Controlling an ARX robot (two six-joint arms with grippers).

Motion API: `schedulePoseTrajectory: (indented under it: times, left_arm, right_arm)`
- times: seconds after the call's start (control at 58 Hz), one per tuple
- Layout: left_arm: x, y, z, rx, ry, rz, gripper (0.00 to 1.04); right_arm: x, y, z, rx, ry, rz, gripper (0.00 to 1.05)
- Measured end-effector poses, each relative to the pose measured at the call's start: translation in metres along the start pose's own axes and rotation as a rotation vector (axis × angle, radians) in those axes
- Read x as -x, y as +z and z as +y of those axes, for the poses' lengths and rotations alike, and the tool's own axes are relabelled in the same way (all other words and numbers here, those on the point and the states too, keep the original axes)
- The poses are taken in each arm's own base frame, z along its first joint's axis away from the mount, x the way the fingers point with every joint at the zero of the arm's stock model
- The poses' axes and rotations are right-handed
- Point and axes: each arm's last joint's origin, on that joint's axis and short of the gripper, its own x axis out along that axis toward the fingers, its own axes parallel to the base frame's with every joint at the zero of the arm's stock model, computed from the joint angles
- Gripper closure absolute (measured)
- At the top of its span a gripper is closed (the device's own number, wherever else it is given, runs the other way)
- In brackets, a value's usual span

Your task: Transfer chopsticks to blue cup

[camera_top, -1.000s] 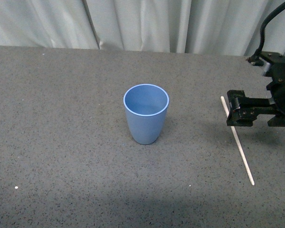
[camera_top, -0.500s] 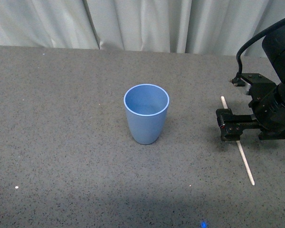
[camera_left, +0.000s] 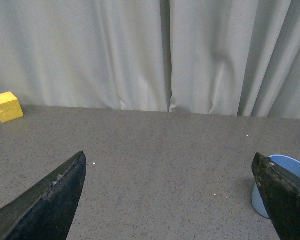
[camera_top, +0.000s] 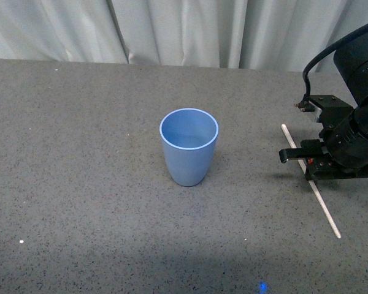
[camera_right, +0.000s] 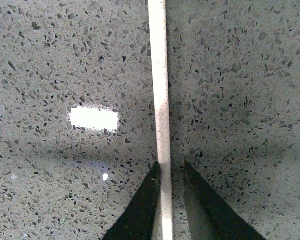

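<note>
The blue cup (camera_top: 189, 146) stands upright in the middle of the grey table, mouth open; its edge also shows in the left wrist view (camera_left: 277, 186). The chopsticks (camera_top: 322, 199), a thin cream-white stick, lie on the table far to the cup's right. My right gripper (camera_top: 311, 166) points down over the stick's middle and is closing on it. In the right wrist view the stick (camera_right: 160, 100) runs between the two dark fingertips of the gripper (camera_right: 169, 167). My left gripper (camera_left: 170, 180) is open and empty, off to the cup's left.
The speckled grey table (camera_top: 80, 184) runs to a white curtain (camera_top: 184, 30) at the back. A yellow block (camera_left: 6, 106) sits far off near the curtain in the left wrist view. A bright light patch (camera_right: 93, 118) lies on the table beside the stick.
My right gripper has turned downward over the stick and is closing on it. The stick has shifted slightly, its near end now further right. The cup has not moved.
</note>
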Motion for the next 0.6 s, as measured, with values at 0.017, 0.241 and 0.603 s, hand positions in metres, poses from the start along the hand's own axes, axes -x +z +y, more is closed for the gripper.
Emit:
schedulePoseTrajectory:
  times: [0.017, 0.241, 0.603]
  left_arm:
    - [0.0, 0.0, 0.0, 0.0, 0.0, 0.0, 0.07]
    - [0.0, 0.0, 0.0, 0.0, 0.0, 0.0, 0.07]
    - [0.0, 0.0, 0.0, 0.0, 0.0, 0.0, 0.07]
  right_arm:
    - [0.0, 0.0, 0.0, -0.001, 0.0, 0.0, 0.94]
    - [0.003, 0.0, 0.001, -0.02, 0.0, -0.046, 1.04]
    - [0.095, -0.004, 0.02, 0.043, 0.163, -0.619, 1.04]
